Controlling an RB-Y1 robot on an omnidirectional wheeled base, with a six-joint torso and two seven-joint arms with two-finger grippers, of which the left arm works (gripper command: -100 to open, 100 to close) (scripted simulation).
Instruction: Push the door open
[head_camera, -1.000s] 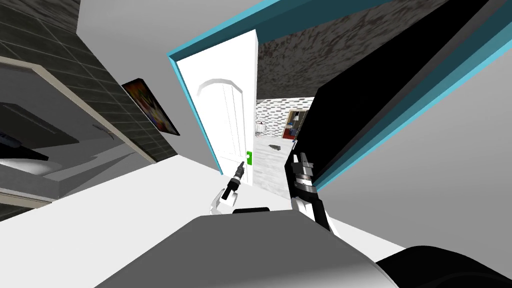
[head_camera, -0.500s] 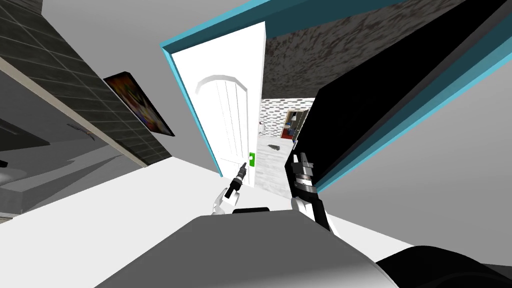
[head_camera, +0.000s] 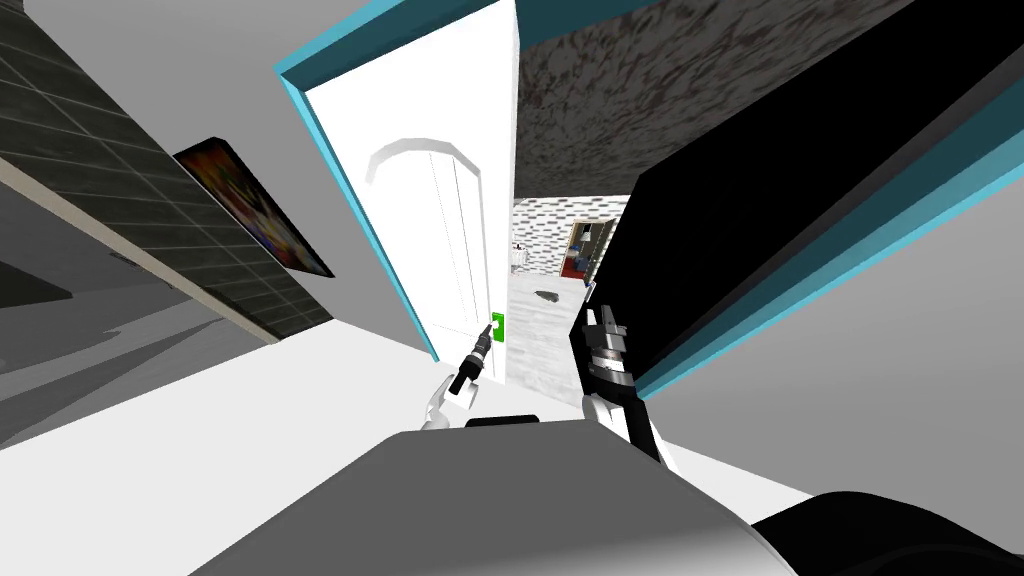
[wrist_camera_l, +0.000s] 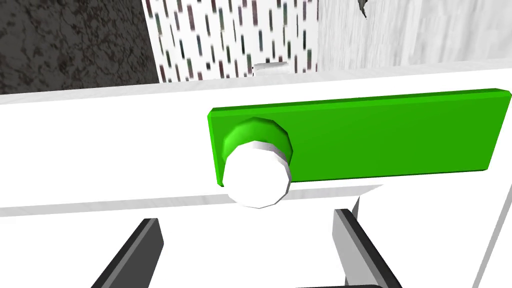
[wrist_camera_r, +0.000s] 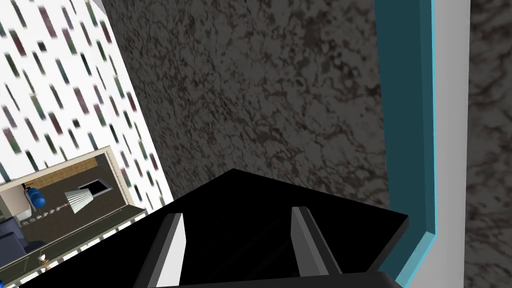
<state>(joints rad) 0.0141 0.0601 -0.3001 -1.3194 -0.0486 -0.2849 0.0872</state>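
A white door (head_camera: 440, 230) with an arched panel stands ajar in a teal frame (head_camera: 330, 180). Near its free edge sits a green plate (head_camera: 497, 328) (wrist_camera_l: 390, 135) with a white round knob (wrist_camera_l: 256, 181). My left gripper (head_camera: 484, 338) (wrist_camera_l: 245, 225) is right at the door face just beside the knob, open, with its fingers (wrist_camera_l: 360, 250) either side of it and nothing between them. My right gripper (head_camera: 603, 320) (wrist_camera_r: 237, 220) is raised in the doorway gap, open and holding nothing.
Through the gap I see a pale floor (head_camera: 545, 330) and a patterned far wall (head_camera: 560, 215). A black area (head_camera: 760, 180) lies along the right side of the opening. A dark tiled wall with a colourful picture (head_camera: 250, 205) runs to the left.
My view has swung so the tiled wall and picture slid left, and the door looks larger and nearer. The left gripper stays at the green plate; the right arm has not moved.
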